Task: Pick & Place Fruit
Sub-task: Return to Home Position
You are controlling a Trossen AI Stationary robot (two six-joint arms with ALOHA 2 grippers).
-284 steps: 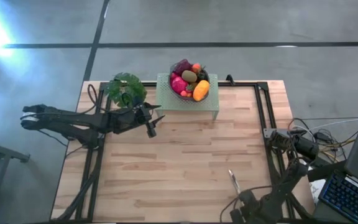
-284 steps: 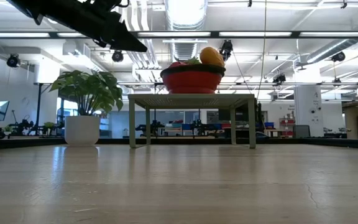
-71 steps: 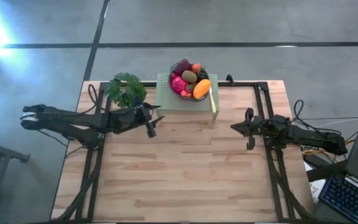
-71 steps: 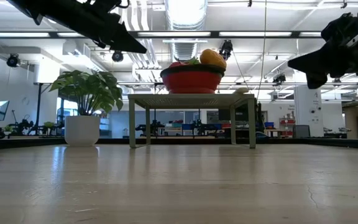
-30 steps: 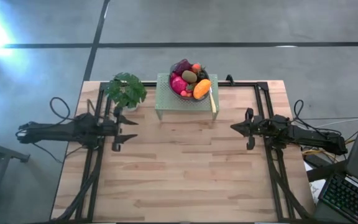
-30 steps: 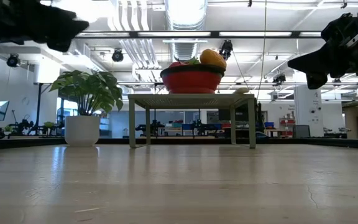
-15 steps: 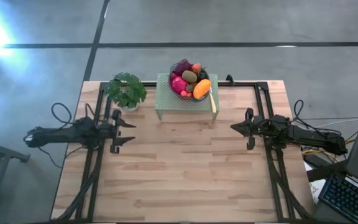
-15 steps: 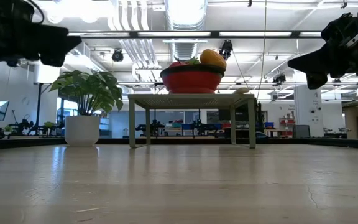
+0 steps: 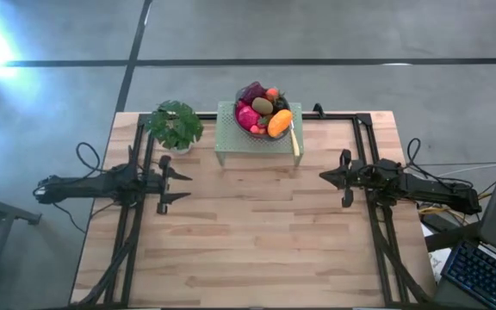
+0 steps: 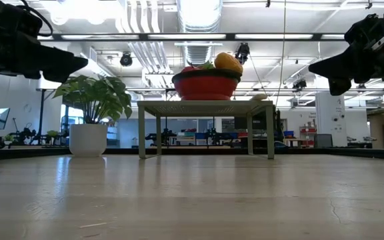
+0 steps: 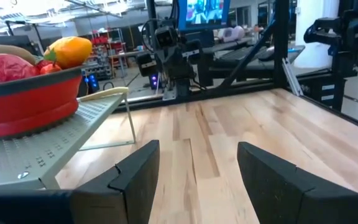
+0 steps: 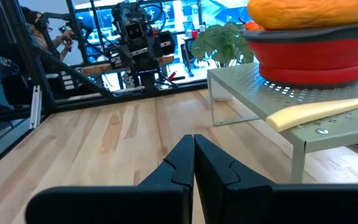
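Pale wooden table (image 9: 257, 241) fills the overhead view, and at nine o'clock the left gripper (image 9: 177, 184) hangs above the boards, fingers spread wide, nothing between them. Up at eleven o'clock sits the potted plant (image 9: 175, 127). At twelve, the green shelf (image 9: 231, 142) carries the red bowl (image 10: 205, 87) with the fruit (image 9: 261, 110) heaped inside, and a yellow knife (image 9: 294, 138) lies on the shelf just beside the bowl. Over at three o'clock, the right gripper (image 9: 325, 177) hovers, fingers pressed together, empty.
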